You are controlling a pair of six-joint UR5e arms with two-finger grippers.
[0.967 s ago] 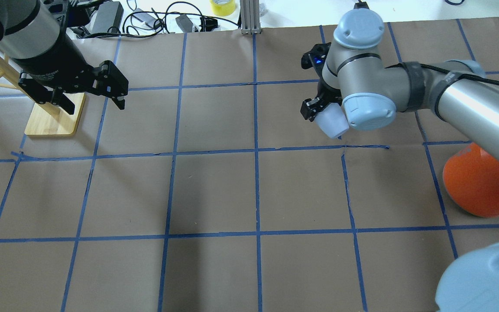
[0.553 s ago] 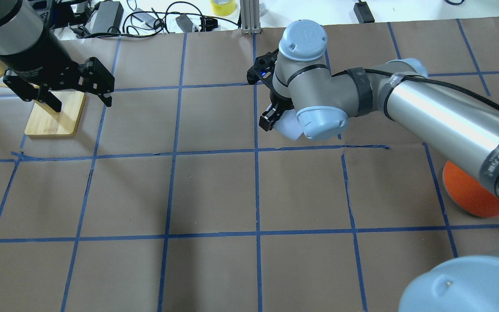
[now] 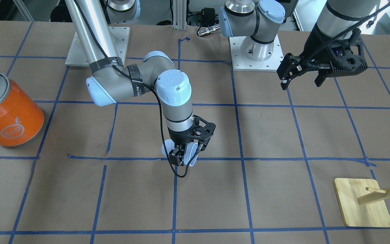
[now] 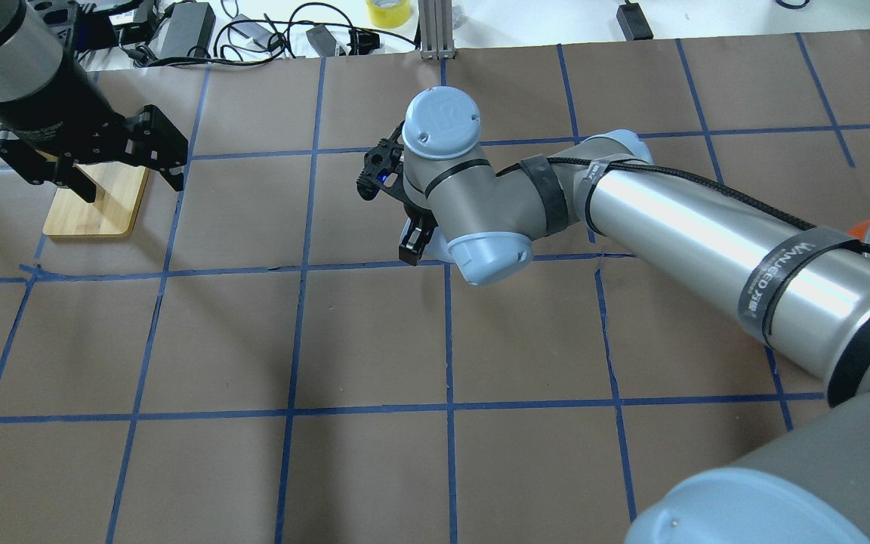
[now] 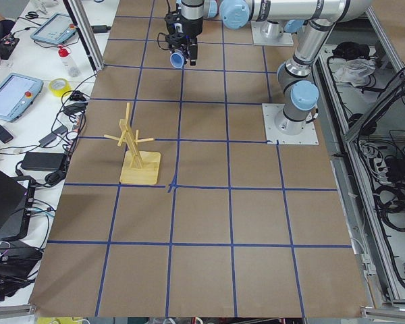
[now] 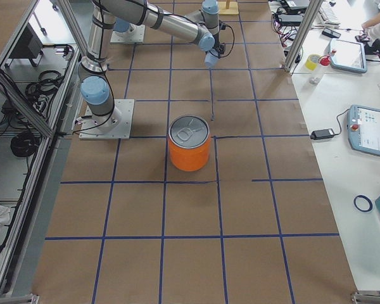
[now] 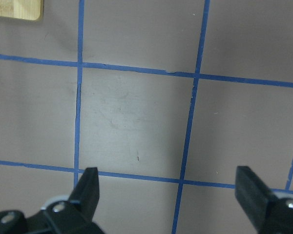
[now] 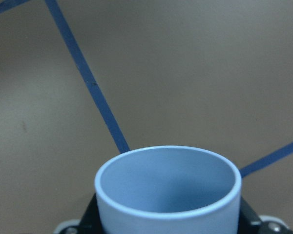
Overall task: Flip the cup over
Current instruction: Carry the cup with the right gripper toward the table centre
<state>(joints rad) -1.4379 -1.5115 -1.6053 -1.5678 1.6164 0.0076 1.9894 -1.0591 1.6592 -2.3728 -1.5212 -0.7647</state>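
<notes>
The pale lavender-blue cup [image 3: 193, 149] is held in my right gripper [image 3: 183, 156], shut on its sides a little above the brown table near a blue tape crossing. The right wrist view looks into its open, empty mouth [image 8: 166, 187], which points towards the wrist. In the overhead view the wrist hides most of the cup [image 4: 441, 246]; the right gripper [image 4: 414, 243] shows at its left. The cup also shows in the exterior left view [image 5: 178, 60] and the exterior right view [image 6: 211, 59]. My left gripper [image 4: 133, 185] is open and empty, raised far off at the left; it also shows in the front-facing view [image 3: 301, 84] and its wrist view [image 7: 168, 187].
A big orange can [image 3: 7, 112] with a silver top stands on the robot's right side [image 6: 190, 144]. A wooden peg stand [image 4: 95, 204] on a square base [image 3: 362, 203] stands below the left gripper. Cables and tape rolls lie past the table's far edge.
My right arm has swung left across the table with the cup, from the right grid column to the centre line. My left gripper has drifted a little left, still open.
</notes>
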